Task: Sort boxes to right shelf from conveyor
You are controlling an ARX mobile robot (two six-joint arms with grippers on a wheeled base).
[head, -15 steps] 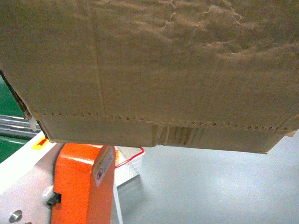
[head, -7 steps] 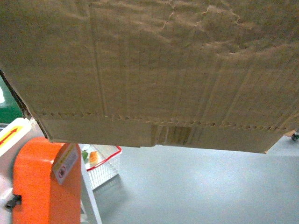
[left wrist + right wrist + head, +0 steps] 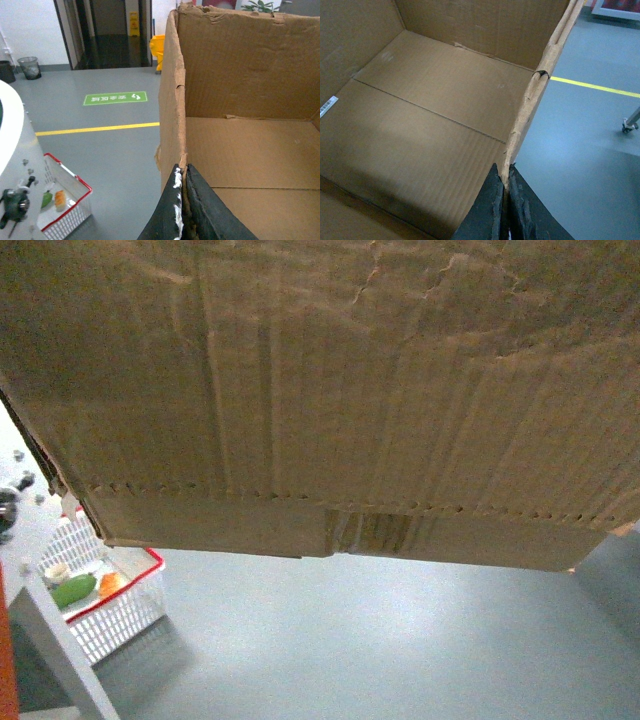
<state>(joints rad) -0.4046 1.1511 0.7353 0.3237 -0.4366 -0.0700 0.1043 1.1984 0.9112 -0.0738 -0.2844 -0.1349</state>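
Grey floor (image 3: 400, 640) below. Carton (image 3: 320, 390): my L gripper (image 3: 182, 172) & R gripper (image 3: 504, 184) each clamp a side wall.

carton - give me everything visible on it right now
The carton is large, brown corrugated cardboard, open-topped and empty inside, with a floor seam and a small white label. Top edges are ragged and torn; a dotted perforation line runs near the base. It fills the head view, held above the grey floor. The left tool is shut on its left wall edge, the right tool on its right wall edge. Nothing else visibly touches it.
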